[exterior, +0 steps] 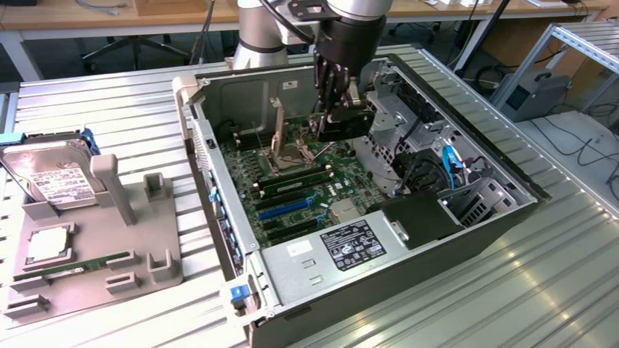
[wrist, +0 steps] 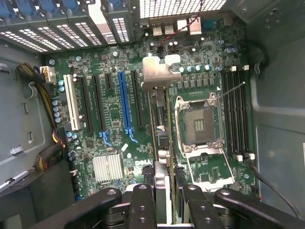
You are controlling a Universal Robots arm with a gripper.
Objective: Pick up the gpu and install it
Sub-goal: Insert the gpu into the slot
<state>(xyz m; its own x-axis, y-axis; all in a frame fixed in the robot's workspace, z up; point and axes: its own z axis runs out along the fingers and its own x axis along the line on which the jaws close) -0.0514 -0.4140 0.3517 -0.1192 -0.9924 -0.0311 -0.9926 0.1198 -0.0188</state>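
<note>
Here the end effector (wrist: 166,193), half-closed, clamps the gpu (wrist: 159,76).

The end effector (exterior: 334,98) is reaching down into an open computer case (exterior: 290,279) that is lying on its side in the middle of the ribbed metal worktop (exterior: 541,290). It is gripping the gpu (exterior: 344,125) by its upper edge, and the black card is hanging on edge just above the green motherboard (exterior: 290,196), towards the case's far end. Near the worktop's edge on the exterior view's left, a grey holder (exterior: 130,250) is carrying a hard drive (exterior: 53,181), a square processor chip (exterior: 46,246) and a green memory stick (exterior: 77,266).
</note>
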